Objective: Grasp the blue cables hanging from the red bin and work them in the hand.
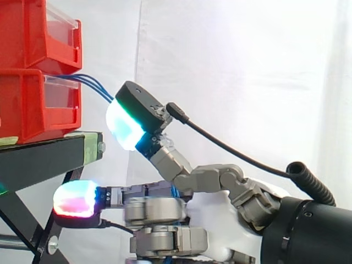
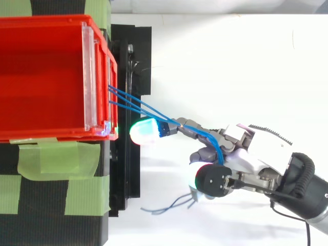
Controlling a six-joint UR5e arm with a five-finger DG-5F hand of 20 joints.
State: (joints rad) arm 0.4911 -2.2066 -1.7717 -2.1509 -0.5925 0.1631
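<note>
Several thin blue cables (image 2: pixel 138 104) leave the front of the red bin (image 2: pixel 41 77) and run taut to my hand (image 2: pixel 241 148). They pass over one finger, bend down between the fingers near the palm, and their loose ends (image 2: pixel 169 205) trail below. In the side view the cables (image 1: pixel 91 83) come out between the two stacked red bins (image 1: pixel 33 104) and vanish behind a raised fingertip pad (image 1: pixel 124 124) glowing cyan and green. A lower pad (image 1: pixel 77 201) glows red and cyan under the stand's edge. My hand (image 1: pixel 220 220) is curled round the cables.
The bins sit on a black stand (image 1: pixel 44 157) with green tape (image 2: pixel 56 159) on its top. A white curtain hangs behind, and a white surface lies to the right of the stand.
</note>
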